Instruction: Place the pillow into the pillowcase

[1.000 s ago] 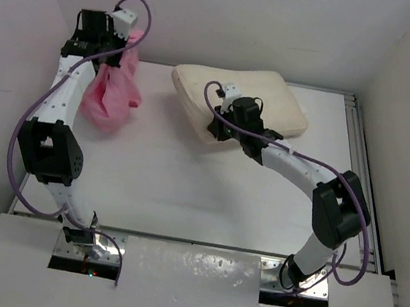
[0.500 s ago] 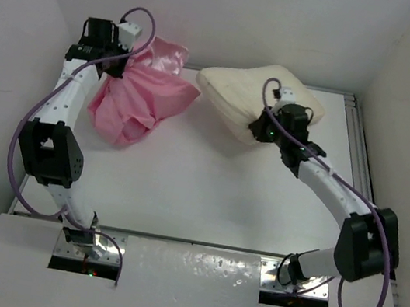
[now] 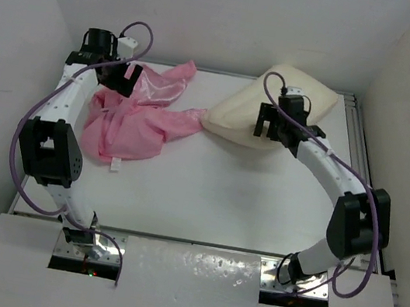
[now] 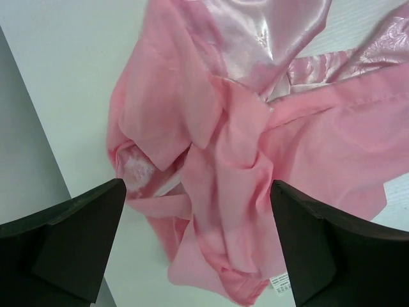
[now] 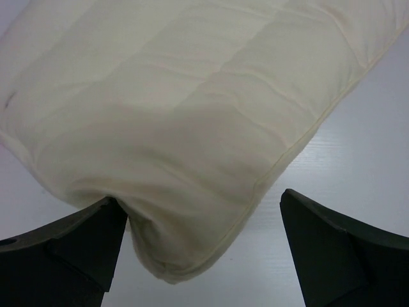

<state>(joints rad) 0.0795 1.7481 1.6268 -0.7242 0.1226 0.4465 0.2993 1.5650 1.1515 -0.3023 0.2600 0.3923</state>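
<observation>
Pillowcase [image 3: 137,114]: crumpled pink satin, far left of table [image 3: 221,196]. Left gripper [image 4: 196,185] above it, jaws wide apart, fabric showing between them.
Pillow [image 3: 247,113]: far right, one corner between the parted, unclamped jaws of right gripper [image 5: 201,198].

The middle of the pillow [image 3: 232,116] is hidden by the right end effector [image 3: 271,126]. In the wrist views, pillow and pillowcase [image 4: 223,160] are cut off at the picture edges.
</observation>
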